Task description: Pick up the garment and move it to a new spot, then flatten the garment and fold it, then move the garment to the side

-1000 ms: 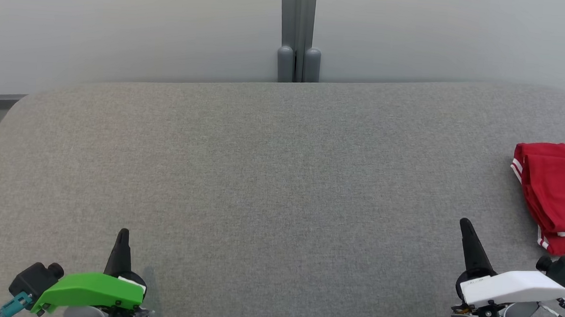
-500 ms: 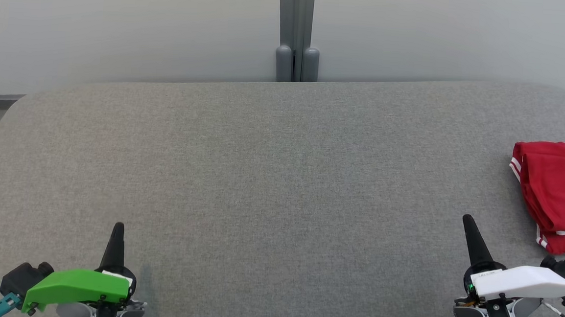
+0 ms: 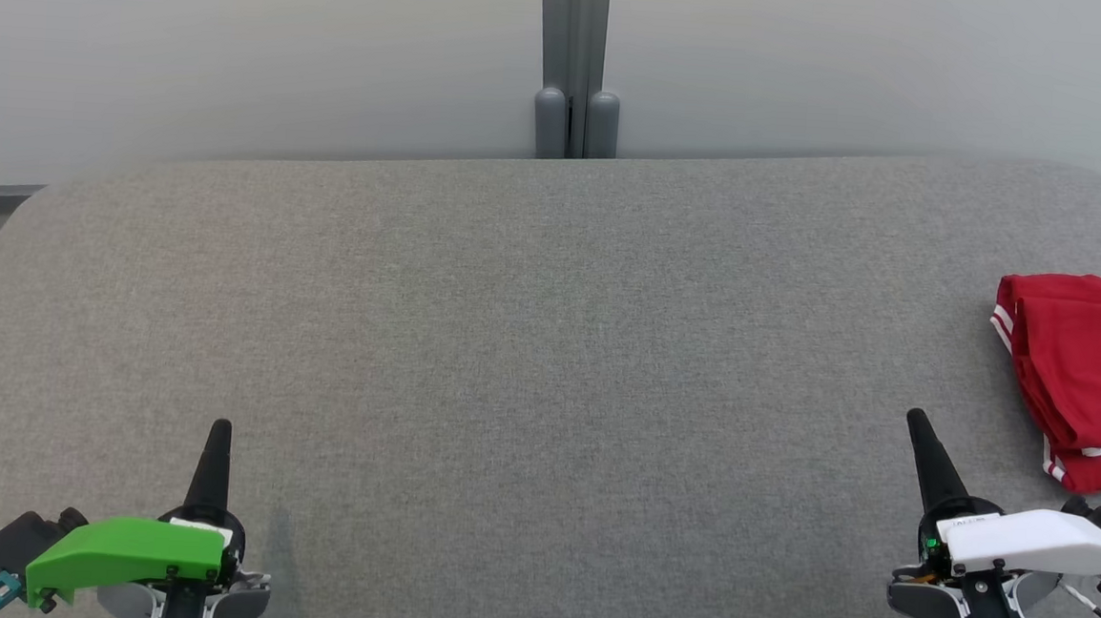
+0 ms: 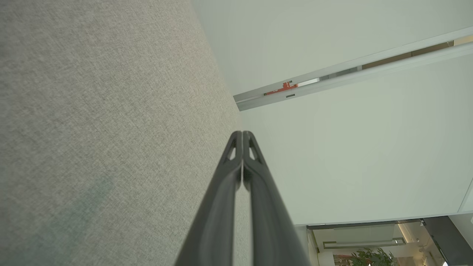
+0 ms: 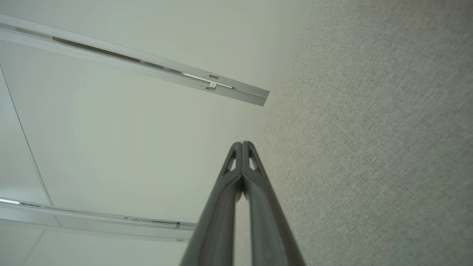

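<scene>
If we reach out as we are, we may shove rather than grasp: our left gripper [image 3: 220, 430] and right gripper [image 3: 916, 422], low over the near side of the grey table [image 3: 548, 347], have fingers pressed together, holding nothing. Farther off, the red garment [image 3: 1087, 370] lies folded at the right edge, where a push could drop it.

the left gripper [image 3: 219, 430] is held at the near left, the right gripper [image 3: 915, 420] at the near right; both are pressed closed and pointed far.
</scene>
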Controlling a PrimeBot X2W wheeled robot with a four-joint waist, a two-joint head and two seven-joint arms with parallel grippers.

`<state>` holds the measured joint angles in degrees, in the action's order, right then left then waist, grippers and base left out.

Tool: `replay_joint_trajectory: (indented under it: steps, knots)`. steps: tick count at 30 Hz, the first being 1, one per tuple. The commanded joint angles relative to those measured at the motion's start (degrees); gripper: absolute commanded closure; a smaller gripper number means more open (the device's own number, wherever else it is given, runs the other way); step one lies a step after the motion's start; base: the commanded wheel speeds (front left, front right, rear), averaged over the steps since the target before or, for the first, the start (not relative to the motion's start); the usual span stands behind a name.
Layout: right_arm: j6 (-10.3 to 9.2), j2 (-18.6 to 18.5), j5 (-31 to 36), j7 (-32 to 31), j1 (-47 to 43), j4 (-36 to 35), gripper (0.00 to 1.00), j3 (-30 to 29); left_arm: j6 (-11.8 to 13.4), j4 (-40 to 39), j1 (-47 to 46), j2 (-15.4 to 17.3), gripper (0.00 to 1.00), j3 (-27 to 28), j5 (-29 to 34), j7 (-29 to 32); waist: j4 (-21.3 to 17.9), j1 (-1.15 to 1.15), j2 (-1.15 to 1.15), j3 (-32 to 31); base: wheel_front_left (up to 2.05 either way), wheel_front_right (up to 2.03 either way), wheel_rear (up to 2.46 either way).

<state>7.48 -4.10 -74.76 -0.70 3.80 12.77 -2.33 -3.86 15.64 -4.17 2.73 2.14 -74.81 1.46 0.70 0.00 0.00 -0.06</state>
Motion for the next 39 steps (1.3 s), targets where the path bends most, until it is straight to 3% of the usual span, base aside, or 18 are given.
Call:
replay_joint_trajectory:
  steps: [1, 39]
  knots:
    - [0.03, -0.3, -1.6, -0.4, 0.9, -0.1, 1.00, -0.3, -0.6, -0.6, -1.5, 0.2, 1.00, 0.6, -1.3, 0.4, 0.0, 0.00, 0.00, 0.0, 0.00, 0.00, 0.00]
    - [0.02, 0.1, -17.4, -4.4, 2.5, 1.1, 1.00, -2.5, -3.5, -1.6, -2.4, 0.3, 1.00, 4.3, -16.2, 4.8, -0.6, 0.00, 0.00, 0.2, 0.00, 0.00, 0.00]
